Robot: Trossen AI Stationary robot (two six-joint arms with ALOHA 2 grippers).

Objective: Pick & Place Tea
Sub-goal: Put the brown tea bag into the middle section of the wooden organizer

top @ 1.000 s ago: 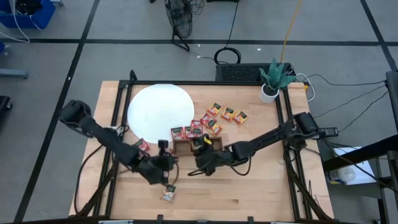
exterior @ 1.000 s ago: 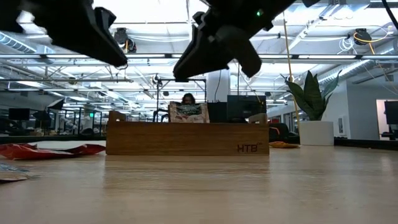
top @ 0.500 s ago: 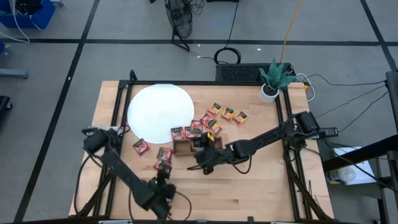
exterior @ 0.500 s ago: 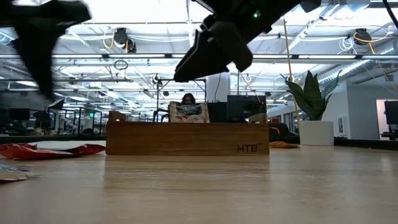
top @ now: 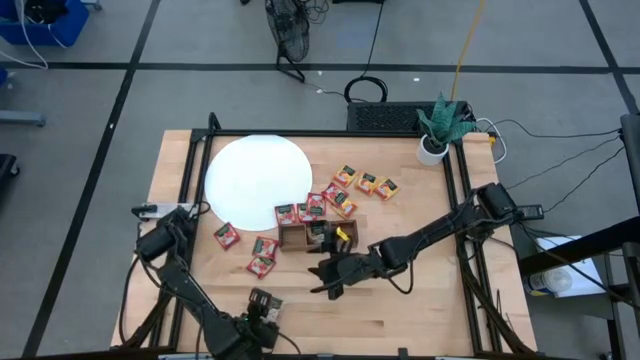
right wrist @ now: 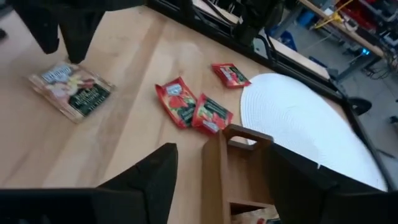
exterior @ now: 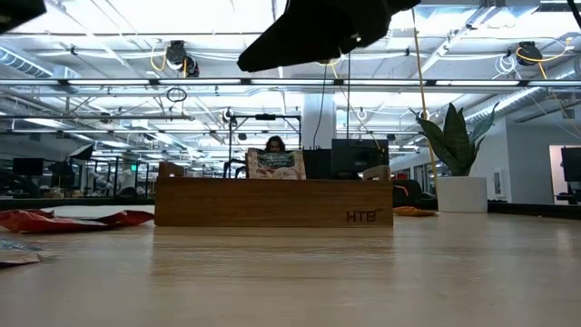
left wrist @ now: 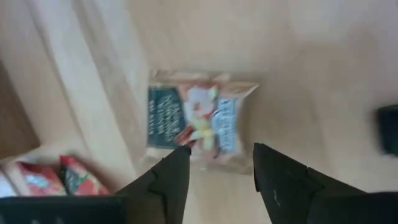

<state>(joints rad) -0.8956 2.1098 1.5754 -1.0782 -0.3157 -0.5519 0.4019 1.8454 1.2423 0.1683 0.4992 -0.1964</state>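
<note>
My overhead camera looks straight down; my low one skims the bench [exterior: 363,272]. Both wrist cameras share the sachet [left wrist: 200,118] close below my left hand [left wrist: 216,168].

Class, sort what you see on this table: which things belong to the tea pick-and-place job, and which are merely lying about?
Job:
red sachets
orange sachets
pale sachet, under the open left gripper
wooden tray
open right gripper

Lying about:
white disc
potted plant
</note>
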